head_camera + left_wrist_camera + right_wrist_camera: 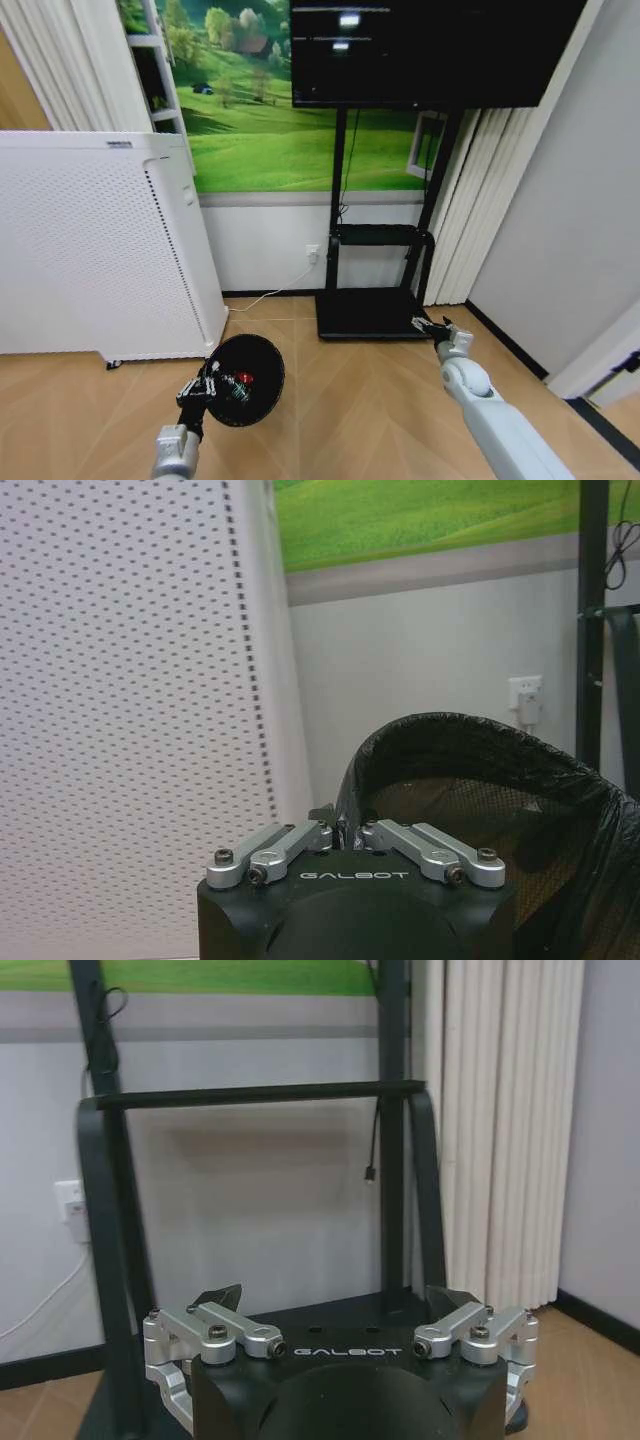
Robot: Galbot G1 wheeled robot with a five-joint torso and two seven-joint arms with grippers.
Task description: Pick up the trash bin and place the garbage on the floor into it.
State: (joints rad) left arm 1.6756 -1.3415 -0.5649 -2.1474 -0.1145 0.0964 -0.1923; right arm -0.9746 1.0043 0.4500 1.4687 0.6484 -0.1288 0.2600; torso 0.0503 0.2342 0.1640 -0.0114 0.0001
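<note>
Now trash bin rim in left end effector

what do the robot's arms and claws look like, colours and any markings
Both arms are light grey, rounded segments. The left claw and right claw are built alike: a black housing printed GALBOT in white, silver metal linkage bars with dark screws, and black fingertips. Short cables, including red, show at the left wrist.
</note>
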